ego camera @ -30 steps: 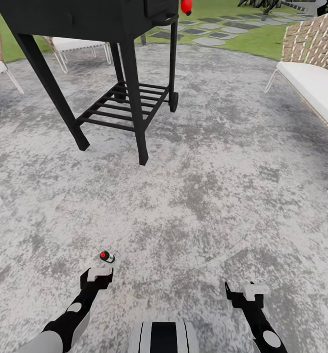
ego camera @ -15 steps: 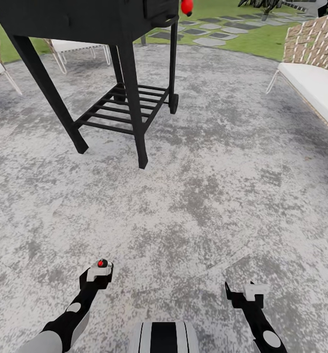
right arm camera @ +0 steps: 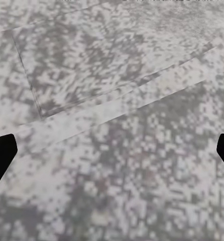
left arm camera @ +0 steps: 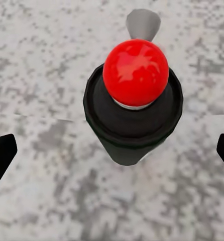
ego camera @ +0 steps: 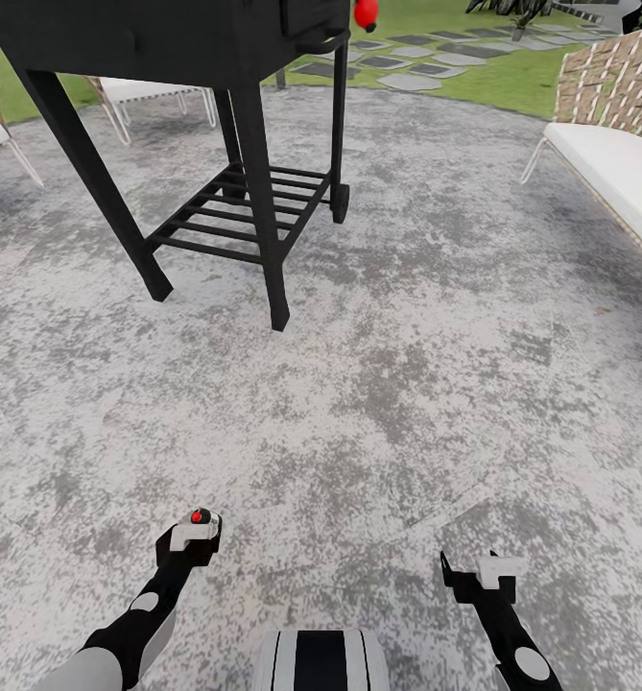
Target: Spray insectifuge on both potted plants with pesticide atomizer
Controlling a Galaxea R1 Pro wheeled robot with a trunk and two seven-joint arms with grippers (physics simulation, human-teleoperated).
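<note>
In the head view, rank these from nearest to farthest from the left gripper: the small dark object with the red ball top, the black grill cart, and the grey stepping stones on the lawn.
1. Small dark object with a red ball top: right at the left gripper, just ahead of its fingers.
2. Black metal grill cart: farther ahead on the grey paved patio, on the gripper's side.
3. Grey stepping stones: farthest, on the lawn beyond the cart.

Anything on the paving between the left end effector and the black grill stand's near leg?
Only a small dark bottle with a red ball top, just past the left end effector; beyond it, bare mottled grey paving up to the black grill stand, per head view.
</note>
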